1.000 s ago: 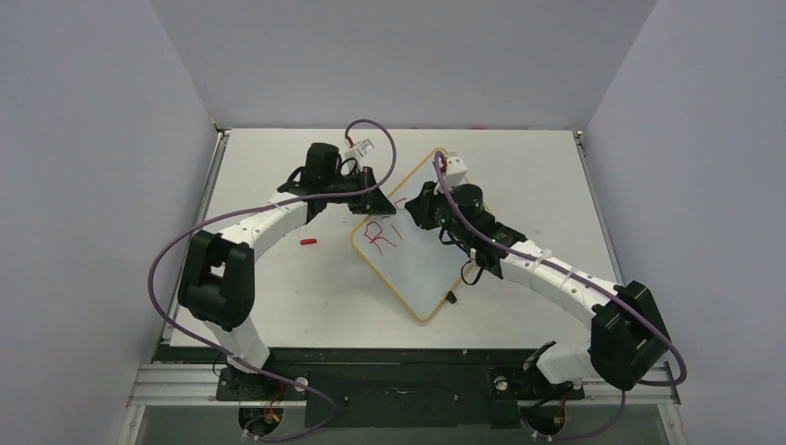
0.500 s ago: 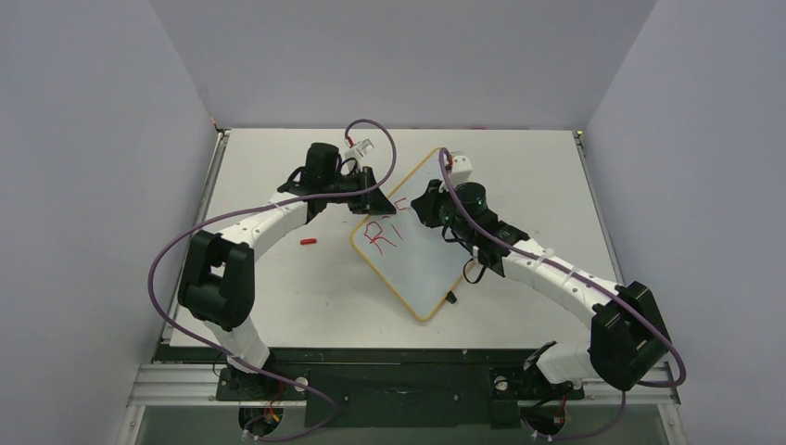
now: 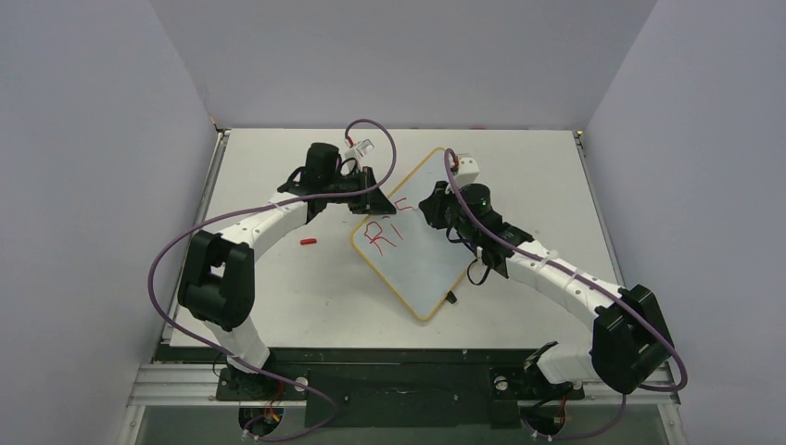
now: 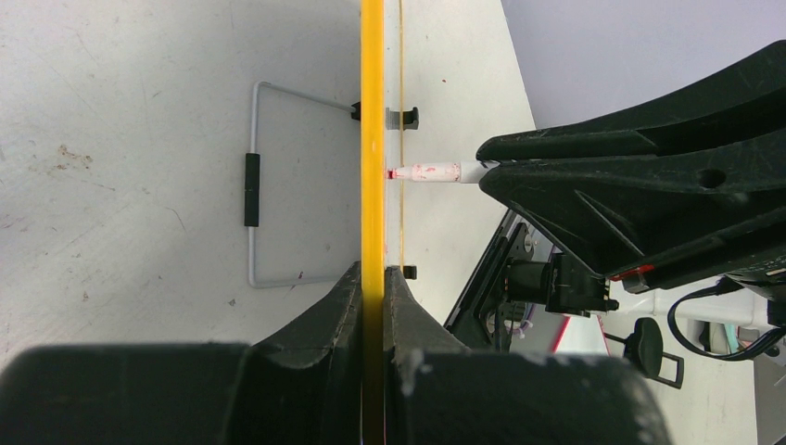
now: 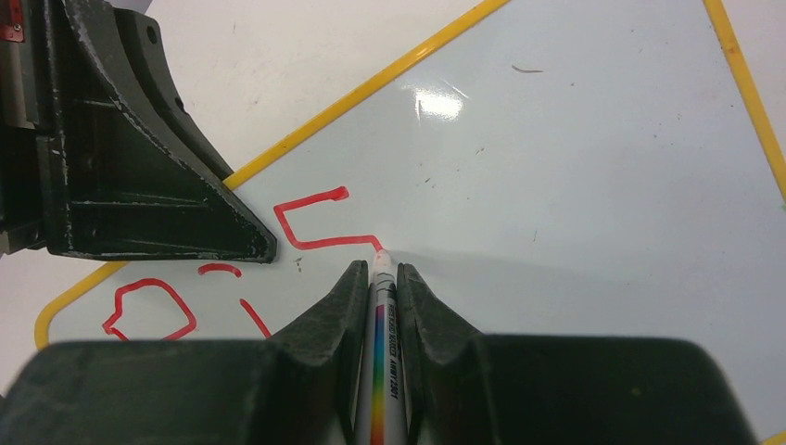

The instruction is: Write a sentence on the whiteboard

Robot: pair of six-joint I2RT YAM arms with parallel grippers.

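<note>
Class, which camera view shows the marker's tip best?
Right wrist view: the marker touches the whiteboard at the end of the red stroke. Left wrist view shows it side-on, smaller; the top view hides it under the right arm.

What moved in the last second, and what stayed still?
The right gripper, shut on the marker, slid a little to the right over the whiteboard. The left gripper kept its clamp on the board's yellow edge; the board and the small red piece stayed put.

whiteboard (image 3: 412, 250) on table (image 3: 278, 297), marker (image 5: 381, 357) tip on whiteboard, small item (image 3: 308, 242) left of it
</note>
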